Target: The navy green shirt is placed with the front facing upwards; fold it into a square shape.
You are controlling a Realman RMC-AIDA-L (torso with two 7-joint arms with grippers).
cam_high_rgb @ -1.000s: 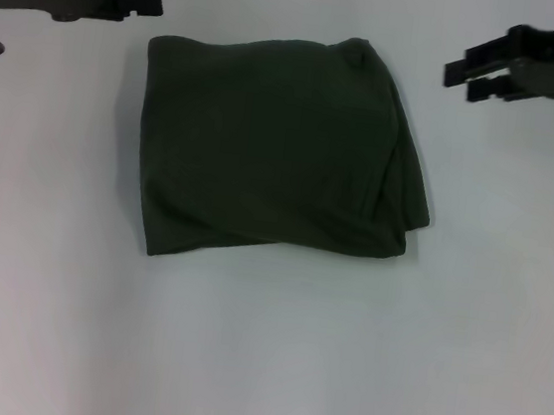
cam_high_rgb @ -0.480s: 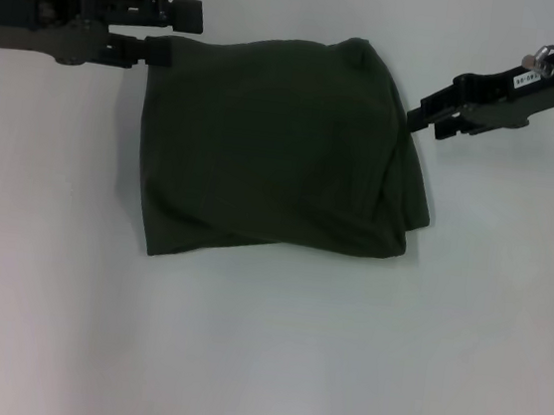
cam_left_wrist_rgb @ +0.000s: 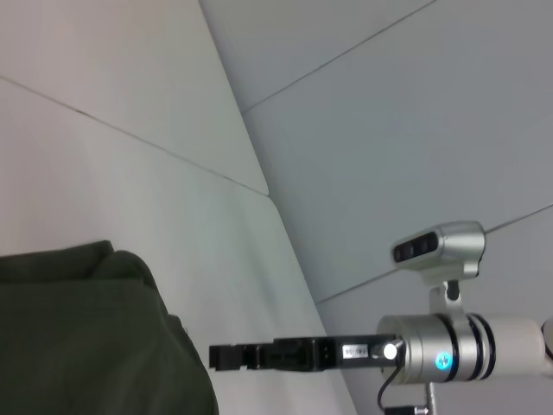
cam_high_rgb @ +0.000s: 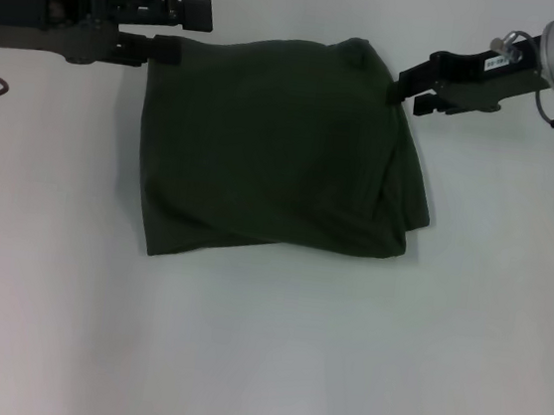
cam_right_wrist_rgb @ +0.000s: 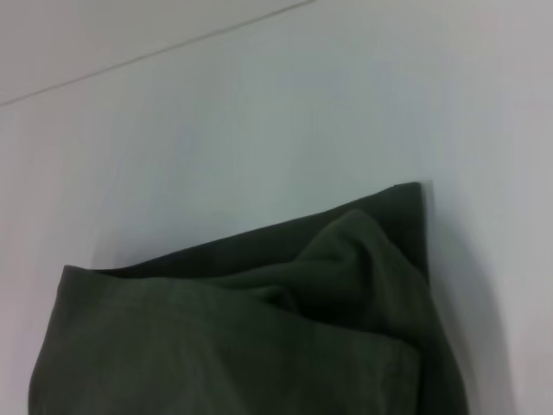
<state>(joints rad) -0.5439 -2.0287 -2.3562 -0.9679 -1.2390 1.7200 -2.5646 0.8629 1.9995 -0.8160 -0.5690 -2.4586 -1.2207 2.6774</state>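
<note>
- The left gripper (cam_high_rgb: 165, 47), a black two-fingered claw on a long dark arm, is set at the far left corner of the folded cloth; its fingers straddle the edge, but they are wide open and no fabric is pinched.
- The right gripper (cam_high_rgb: 403, 87), black below a silver wrist with a lit blue ring, is set at the far right edge, tip touching the cloth; it is not gripping fabric either. It is also caught across the garment in the left wrist view (cam_left_wrist_rgb: 226, 355).
- Between the two lies the navy green shirt (cam_high_rgb: 273, 152), a dark olive cotton T-shirt already folded into a rough, slightly skewed square on the white table (cam_high_rgb: 270, 357), plain back uppermost, no lettering seen.
- The right side is stacked in loose layers, and a soft hump is seen at the far right corner in the right wrist view (cam_right_wrist_rgb: 346, 251).
- The cloth is judged light, limp and non-slippery: it will sag and drape when lifted, and layers may slide apart.
- The best hold is judged to be both far corners at once, all layers pinched together, so the stack stays even.
- A one-layer pinch would likely peel the fold open.
</note>
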